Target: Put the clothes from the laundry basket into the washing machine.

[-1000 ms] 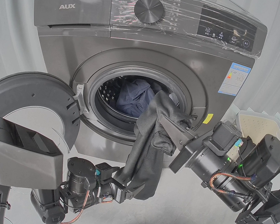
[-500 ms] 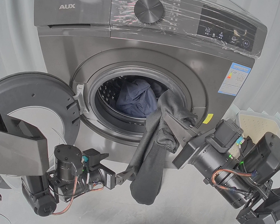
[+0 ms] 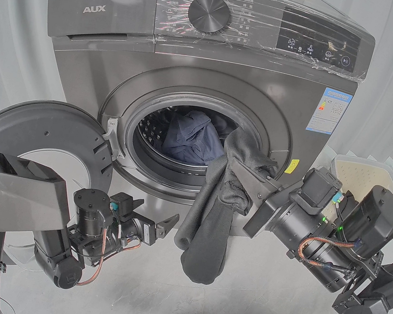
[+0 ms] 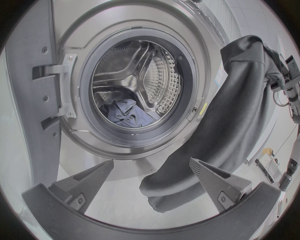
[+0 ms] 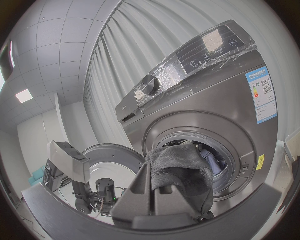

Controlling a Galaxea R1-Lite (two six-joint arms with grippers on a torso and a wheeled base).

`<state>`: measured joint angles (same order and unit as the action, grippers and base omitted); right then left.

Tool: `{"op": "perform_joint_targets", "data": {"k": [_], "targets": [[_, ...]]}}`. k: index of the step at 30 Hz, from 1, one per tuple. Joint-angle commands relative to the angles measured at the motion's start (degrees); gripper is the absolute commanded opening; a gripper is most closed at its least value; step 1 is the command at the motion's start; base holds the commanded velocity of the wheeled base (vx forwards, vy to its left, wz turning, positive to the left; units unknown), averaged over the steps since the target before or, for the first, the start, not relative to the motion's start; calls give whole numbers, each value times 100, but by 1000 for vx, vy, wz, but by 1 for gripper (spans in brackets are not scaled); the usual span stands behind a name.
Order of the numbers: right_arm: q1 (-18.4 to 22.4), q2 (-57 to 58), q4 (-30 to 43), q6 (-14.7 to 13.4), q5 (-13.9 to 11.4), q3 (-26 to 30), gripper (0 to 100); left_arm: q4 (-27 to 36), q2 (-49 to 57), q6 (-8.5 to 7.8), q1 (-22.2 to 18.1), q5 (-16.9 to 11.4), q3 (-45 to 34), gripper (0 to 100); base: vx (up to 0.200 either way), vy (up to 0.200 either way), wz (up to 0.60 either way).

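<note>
A black garment (image 3: 210, 226) hangs from my right gripper (image 3: 236, 166), which is shut on its upper end just in front of the drum opening's right rim. Its lower end dangles free above the floor. The grey washing machine (image 3: 98, 66) has its round door (image 3: 38, 130) swung open to the left. A blue garment (image 3: 192, 137) lies inside the drum. My left gripper (image 3: 169, 220) is low, left of the black garment (image 4: 231, 125) and apart from it. It stands open (image 4: 151, 161) with nothing between its fingers.
A cream laundry basket (image 3: 365, 174) stands at the right of the machine, behind my right arm. The open door takes up the space at the left. Bare grey floor (image 3: 241, 309) lies in front of the machine.
My left gripper has drawn back to the left, away from the black garment's lower end, which now hangs free. My right gripper has stayed almost still, holding the garment.
</note>
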<state>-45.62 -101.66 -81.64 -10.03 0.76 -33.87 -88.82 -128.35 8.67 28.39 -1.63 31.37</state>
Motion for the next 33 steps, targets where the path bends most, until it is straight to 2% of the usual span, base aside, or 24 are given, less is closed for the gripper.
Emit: {"op": "perform_joint_targets", "data": {"k": [1, 13, 24, 33], "targets": [[-53, -3, -1, 1, -32, -59, 0, -4, -498, 12, -132, -30, 441, 100, 0, 0, 0], [-246, -38, -168, -7, -84, -349, 0, 5, -937, 21, 132, -127, 520, 100, 0, 0, 0], [-255, -38, -168, -7, -84, -384, 0, 5, -972, 91, 650, -135, 599, 100, 0, 0, 0], [-96, -205, -159, -7, -84, -375, 0, -4, -744, 65, 615, -83, 441, 100, 0, 0, 0]]}}
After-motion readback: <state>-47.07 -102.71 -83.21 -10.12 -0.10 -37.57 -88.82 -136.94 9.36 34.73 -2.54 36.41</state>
